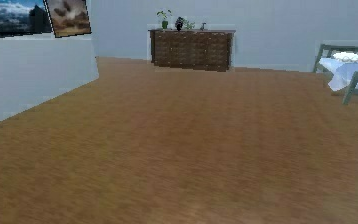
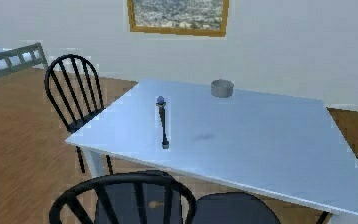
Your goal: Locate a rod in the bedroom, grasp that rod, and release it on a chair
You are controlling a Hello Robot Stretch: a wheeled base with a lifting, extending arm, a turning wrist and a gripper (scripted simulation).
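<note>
A thin dark rod [image 2: 163, 122] with a rounded knob at its far end lies on a pale blue-white table [image 2: 257, 140] in the arm side view, near the table's left part. A black spindle-back chair [image 2: 75, 92] stands at the table's left end. A second black chair [image 2: 137, 200] stands at the table's near side, its curved back at the bottom edge.
A small grey bowl [image 2: 222, 88] sits on the table's far side. A framed picture [image 2: 178, 15] hangs above. In the forward view, wood floor [image 1: 177, 150] runs to a dark dresser [image 1: 192, 49] with plants; a bed [image 1: 347, 72] is at the right, pictures [image 1: 42, 17] on a left wall.
</note>
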